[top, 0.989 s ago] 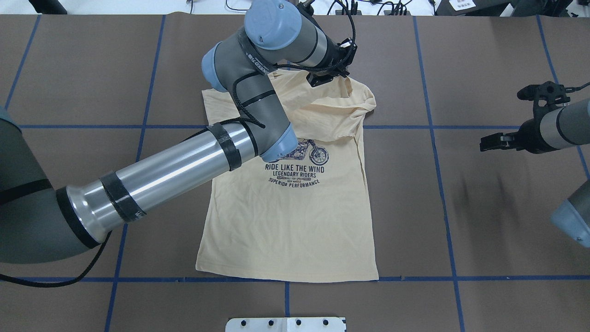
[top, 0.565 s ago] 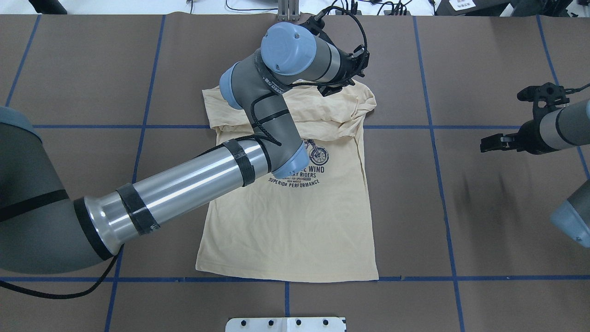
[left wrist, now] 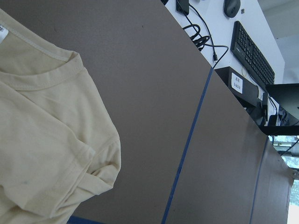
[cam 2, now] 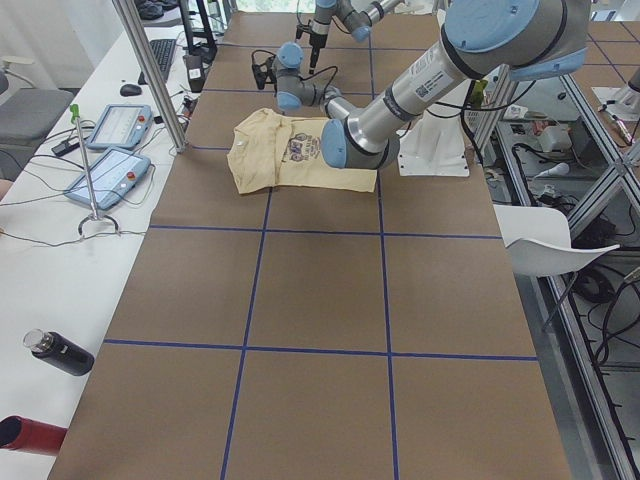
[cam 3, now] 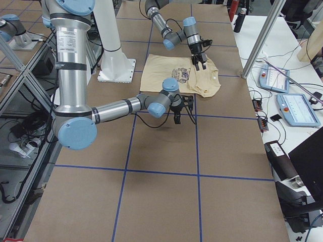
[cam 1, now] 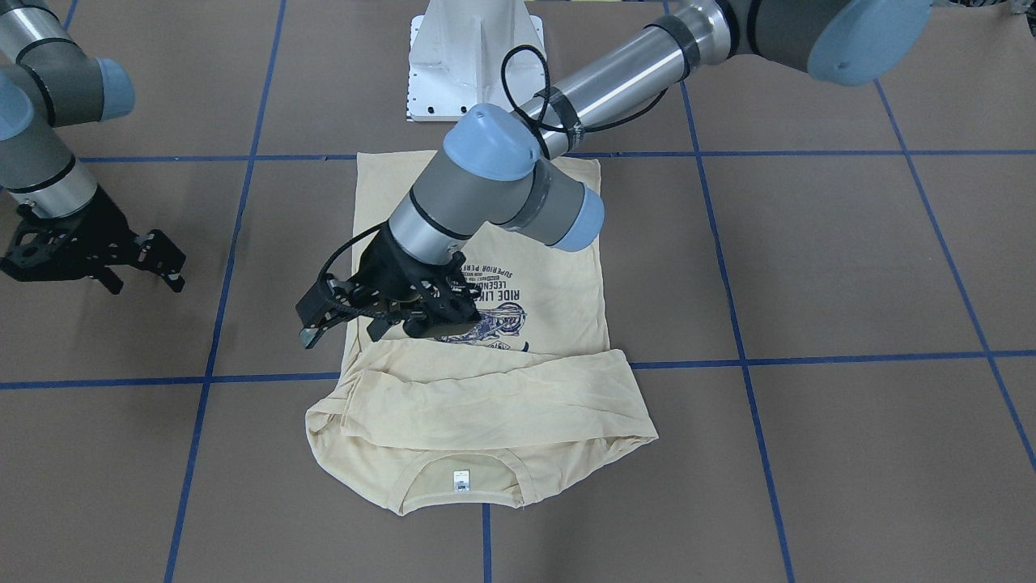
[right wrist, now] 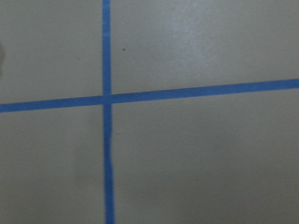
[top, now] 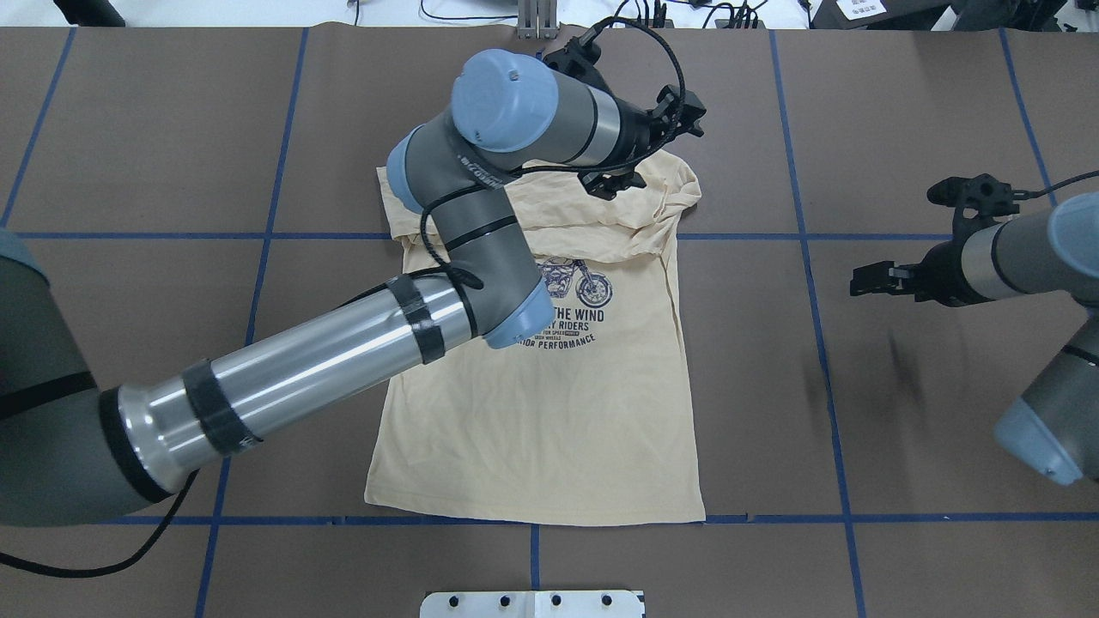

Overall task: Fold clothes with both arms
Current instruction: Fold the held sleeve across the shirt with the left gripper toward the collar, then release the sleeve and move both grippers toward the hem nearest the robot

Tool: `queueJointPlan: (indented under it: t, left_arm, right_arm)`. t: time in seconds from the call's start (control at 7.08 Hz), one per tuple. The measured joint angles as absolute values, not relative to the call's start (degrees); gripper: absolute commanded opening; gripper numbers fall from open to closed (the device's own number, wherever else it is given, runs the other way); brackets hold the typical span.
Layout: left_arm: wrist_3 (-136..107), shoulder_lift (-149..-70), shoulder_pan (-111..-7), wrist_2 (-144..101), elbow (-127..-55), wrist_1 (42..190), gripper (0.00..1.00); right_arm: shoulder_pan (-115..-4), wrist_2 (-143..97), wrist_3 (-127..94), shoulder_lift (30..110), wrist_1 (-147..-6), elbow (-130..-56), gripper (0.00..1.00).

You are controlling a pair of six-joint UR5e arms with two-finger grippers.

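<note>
While flat, shirt point(top: 549, 429) lengthwise; collar point(cam 1: 465, 500) outward

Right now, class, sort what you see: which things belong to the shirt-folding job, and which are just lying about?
Belong to the job:
cream long-sleeved shirt
left pincer, open
right pincer, open

Just lying about:
black bottle
red bottle
keyboard
white chair

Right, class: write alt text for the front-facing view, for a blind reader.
A cream shirt lies on a brown table, sleeves folded across. The left gripper hovers open above it; the right gripper is off to the side.
</note>
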State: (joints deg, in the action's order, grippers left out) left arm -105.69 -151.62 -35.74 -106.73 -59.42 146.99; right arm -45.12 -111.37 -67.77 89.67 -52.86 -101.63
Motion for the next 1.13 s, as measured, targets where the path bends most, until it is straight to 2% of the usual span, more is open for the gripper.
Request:
queueJointPlan:
  t: [0.28,0.57,0.71,0.85,1.13]
  left_arm:
    - [-98.9,-139.5,-36.1,-110.2,-73.3,146.3,0.92]
    - [-86.9,-127.5,-37.8,-114.1,-85.9,142.2,0.90]
    - [-80.9,-122.1,-39.2,-115.9,-90.4,140.9,1.00]
    - [-76.5,-118.1,-41.6,-118.6,-93.0,140.5,1.00]
    - [-74.4,-113.0,-44.5,-123.1,-95.0,140.9,0.99]
  right_arm:
    - [-33.1,-99.9,-87.7,85.4,-51.3,-103.2,0.99]
    - [-19.9,-87.3,-103.0,83.5,-61.3,-111.0,0.97]
    - [-13.0,-80.7,-110.1,82.6,-67.2,-114.3,0.92]
    - [-6.9,-74.8,-116.2,82.3,-70.4,-115.8,0.92]
    - [-0.4,-68.4,-121.8,82.2,-76.4,-116.5,0.81]
